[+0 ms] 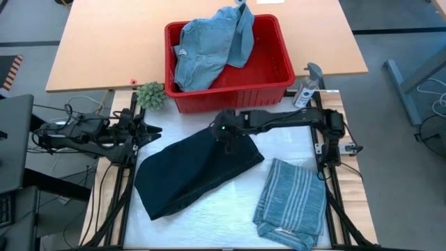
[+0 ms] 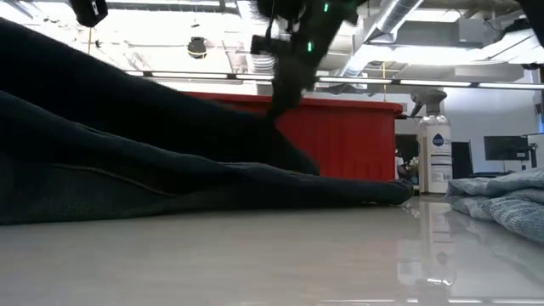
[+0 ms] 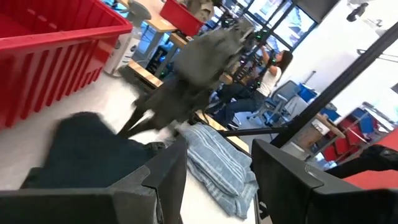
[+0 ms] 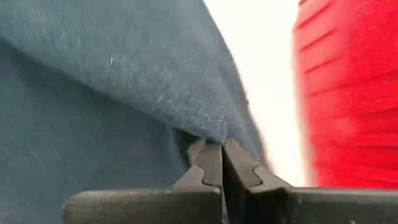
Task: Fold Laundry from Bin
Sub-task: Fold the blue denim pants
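Observation:
The red bin (image 1: 230, 100) stands at the table's far side with a light blue denim piece (image 1: 209, 49) draped in it and over its far rim. Folded dark navy trousers (image 1: 185, 178) lie on the white mat, partly raised. A folded blue-grey striped shirt (image 1: 293, 202) lies to their right. My right gripper (image 1: 228, 138) reaches in from the right, shut at the trousers' far edge just in front of the bin. My left gripper (image 1: 155, 131) waits at the mat's left edge, open, with nothing between its fingers (image 3: 168, 177). My right gripper has its two fingers closed together on the trousers' far edge (image 4: 208, 130), near the far corner. The cloth covers the fingertips, so whether one layer or several is caught does not show. The fingers slant down from the table's right side. The rest of the trousers lies on the mat.
A white spray bottle (image 1: 306, 87) stands at the bin's right near corner. A small green plant (image 1: 150, 95) sits at its left near corner. The wooden tabletop (image 1: 104, 49) spreads to the left of and behind the bin. Bare mat (image 1: 230, 216) shows between trousers and shirt.

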